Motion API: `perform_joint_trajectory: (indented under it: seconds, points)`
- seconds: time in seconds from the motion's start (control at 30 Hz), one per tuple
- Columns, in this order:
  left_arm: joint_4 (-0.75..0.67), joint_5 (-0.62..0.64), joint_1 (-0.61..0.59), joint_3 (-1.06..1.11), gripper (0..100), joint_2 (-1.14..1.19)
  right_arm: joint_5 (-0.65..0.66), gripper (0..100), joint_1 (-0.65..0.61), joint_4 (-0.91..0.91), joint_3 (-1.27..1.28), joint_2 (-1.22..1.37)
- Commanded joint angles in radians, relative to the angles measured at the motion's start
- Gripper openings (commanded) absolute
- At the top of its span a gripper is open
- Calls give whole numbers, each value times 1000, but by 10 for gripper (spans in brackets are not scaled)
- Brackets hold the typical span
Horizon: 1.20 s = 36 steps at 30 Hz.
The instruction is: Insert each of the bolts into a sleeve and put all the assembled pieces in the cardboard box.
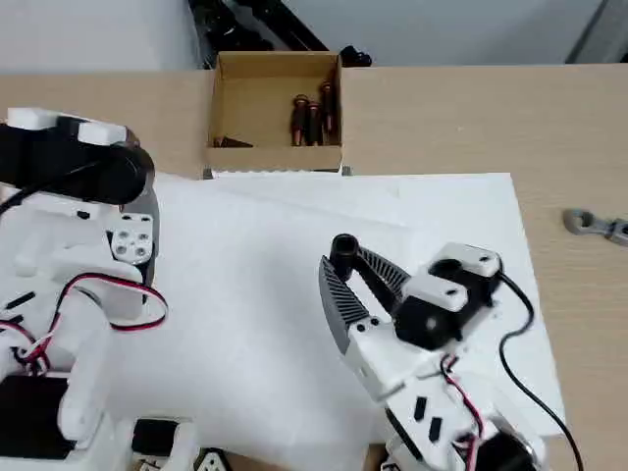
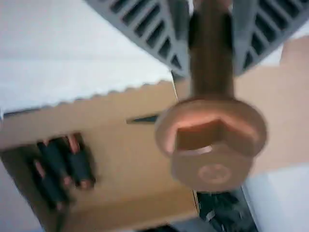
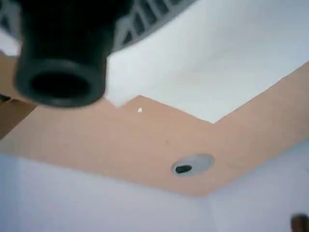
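My left gripper [image 2: 210, 34] is shut on a copper bolt [image 2: 211, 140], whose hexagonal flanged head points at the camera. Beyond it lies the cardboard box [image 2: 130, 159] with several assembled pieces [image 2: 60, 169] inside. In the high view the box [image 1: 277, 157] stands at the table's far edge, and the assembled pieces [image 1: 312, 118] lie in its right half. My right gripper [image 1: 340, 263] sits over the white sheet, shut on a black sleeve [image 1: 343, 247]. The sleeve [image 3: 60, 72] shows its open bore in the right wrist view.
A white sheet [image 1: 294, 285] covers the middle of the wooden table. A metal wrench [image 1: 594, 224] lies on the bare wood at the right. A small dark scrap [image 1: 231, 142] rests in the box's left corner. A round grommet [image 3: 192, 164] sits in the tabletop.
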Motion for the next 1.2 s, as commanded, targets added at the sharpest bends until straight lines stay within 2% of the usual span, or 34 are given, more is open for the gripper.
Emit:
perform_joint_trajectory:
  seconds: [0.0,0.17,0.3,0.47,0.53,0.8,1.17]
  points:
    - [-117,8,34,2,6,-5,12,3,-25,-56,29,1]
    - [-195,8,178,13,6,-2,14,3,-97,-231,164,1]
    - [-221,14,212,1,6,9,46,3,-128,-374,250,8]
    - [-233,222,215,-68,6,12,83,3,-133,-407,255,88]
    - [-232,258,232,-87,6,14,98,3,-133,-438,253,108]
    - [-232,259,391,-91,6,20,100,3,-128,-466,253,116]
    - [-232,264,517,-48,6,21,100,3,-128,-470,253,117]
